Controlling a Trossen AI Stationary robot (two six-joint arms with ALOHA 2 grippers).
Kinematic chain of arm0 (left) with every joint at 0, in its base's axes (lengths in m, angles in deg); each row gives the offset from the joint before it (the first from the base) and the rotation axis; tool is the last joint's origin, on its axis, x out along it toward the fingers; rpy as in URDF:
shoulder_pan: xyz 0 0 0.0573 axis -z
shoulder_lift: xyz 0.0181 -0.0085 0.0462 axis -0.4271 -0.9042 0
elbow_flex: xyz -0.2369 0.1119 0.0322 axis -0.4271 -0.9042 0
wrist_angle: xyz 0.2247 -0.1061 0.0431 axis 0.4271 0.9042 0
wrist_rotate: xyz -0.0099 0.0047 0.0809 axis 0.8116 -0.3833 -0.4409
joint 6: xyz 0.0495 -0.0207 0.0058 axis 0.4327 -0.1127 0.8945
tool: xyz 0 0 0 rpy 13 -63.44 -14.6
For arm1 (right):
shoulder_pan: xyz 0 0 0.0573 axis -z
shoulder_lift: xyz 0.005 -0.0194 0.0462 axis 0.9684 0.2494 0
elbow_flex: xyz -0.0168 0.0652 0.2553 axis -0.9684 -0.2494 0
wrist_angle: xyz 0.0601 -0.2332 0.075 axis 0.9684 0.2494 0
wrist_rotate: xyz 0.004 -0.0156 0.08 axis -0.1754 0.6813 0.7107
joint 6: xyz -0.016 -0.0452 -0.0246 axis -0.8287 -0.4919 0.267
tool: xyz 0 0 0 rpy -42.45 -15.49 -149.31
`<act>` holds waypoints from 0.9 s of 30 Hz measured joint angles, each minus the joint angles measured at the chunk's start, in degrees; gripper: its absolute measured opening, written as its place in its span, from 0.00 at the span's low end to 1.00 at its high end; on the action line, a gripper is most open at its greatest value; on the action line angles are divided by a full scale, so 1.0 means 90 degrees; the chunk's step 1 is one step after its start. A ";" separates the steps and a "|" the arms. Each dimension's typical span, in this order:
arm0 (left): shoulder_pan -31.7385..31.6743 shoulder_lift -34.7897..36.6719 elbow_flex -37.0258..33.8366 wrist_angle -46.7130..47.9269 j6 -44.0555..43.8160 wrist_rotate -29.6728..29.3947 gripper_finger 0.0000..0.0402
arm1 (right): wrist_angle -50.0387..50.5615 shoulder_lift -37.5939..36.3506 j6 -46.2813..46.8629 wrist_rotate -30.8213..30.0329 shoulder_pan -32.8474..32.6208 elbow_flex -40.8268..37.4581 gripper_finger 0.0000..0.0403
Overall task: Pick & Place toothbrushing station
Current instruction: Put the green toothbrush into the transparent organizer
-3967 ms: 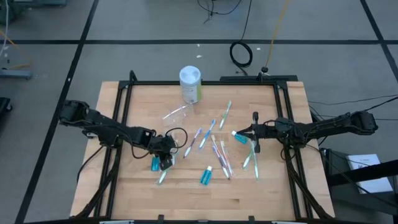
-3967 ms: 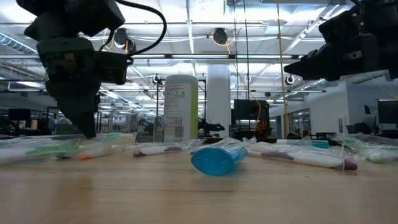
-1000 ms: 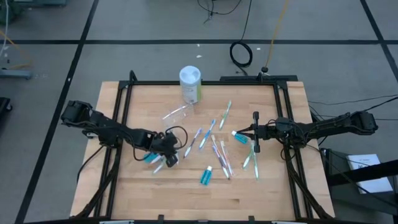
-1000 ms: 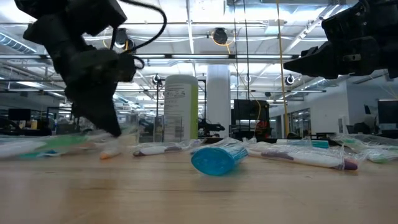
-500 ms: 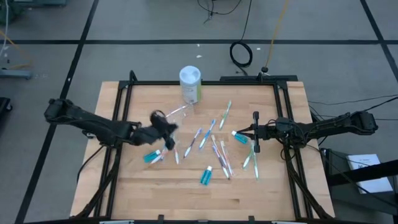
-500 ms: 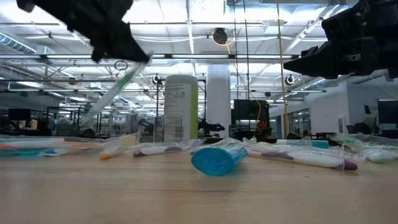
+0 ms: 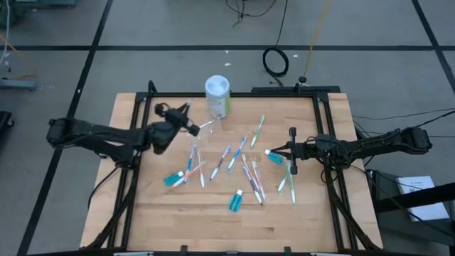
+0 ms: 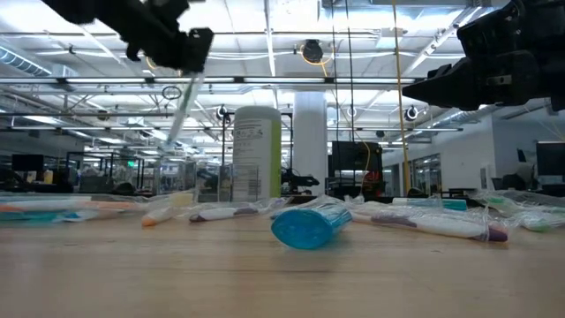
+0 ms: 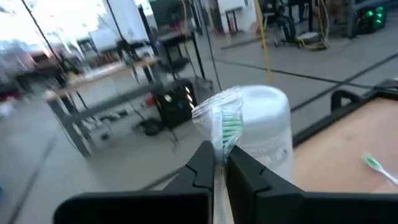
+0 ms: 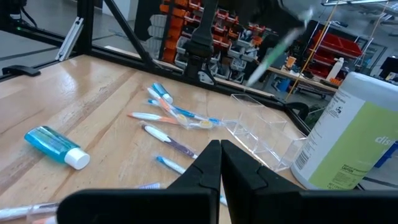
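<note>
- Your left gripper (image 7: 186, 125) is raised off the table at far left-centre, fingers pinched narrow on a wrapped green toothbrush (image 9: 229, 127). In the low view the brush (image 8: 181, 110) hangs tilted, bristle end up, clear of the wood.
- Clear plastic divided tray sits on the table just beside that gripper, near the white-capped canister (image 7: 217, 96) w/ green label at the far edge.
- Right gripper (image 7: 291, 152) hovers low at right-centre, fingers close together w/ nothing between them; a teal toothpaste tube (image 7: 273, 156) lies just to its left.
- Rest of the toothbrushes (image 7: 245, 169) are scattered flat across the table's (image 7: 306, 213) middle.
- A 2nd teal tube (image 7: 235, 201) lies near-centre; a 3rd (image 7: 173, 179) near-left, touching a brush.
- From the right wrist cam you see the divided tray, canister (image 10: 348, 134) beside it, brushes on the wood in front.
</note>
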 joint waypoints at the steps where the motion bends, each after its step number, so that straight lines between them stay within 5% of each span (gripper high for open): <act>1: -0.0118 -0.0155 0.0000 -0.0039 -0.0094 0.0070 0.02 | -0.0006 0.0000 0.0002 0.0002 -0.0001 0.0000 0.01; 10: -0.0459 -0.1206 -0.0002 0.0197 -0.0691 0.0207 0.10 | 0.0043 -0.0002 -0.0006 0.0002 0.0001 0.0000 0.01; 21: 0.0201 -0.1127 0.0000 0.2682 -0.2447 0.0012 0.11 | 0.0045 0.0000 0.0226 0.0005 0.0000 0.0000 0.01; 27: 0.0235 -0.1124 0.0000 0.3174 -0.2718 0.0039 0.12 | 0.0052 0.0000 0.0570 0.0024 0.0000 0.0000 0.01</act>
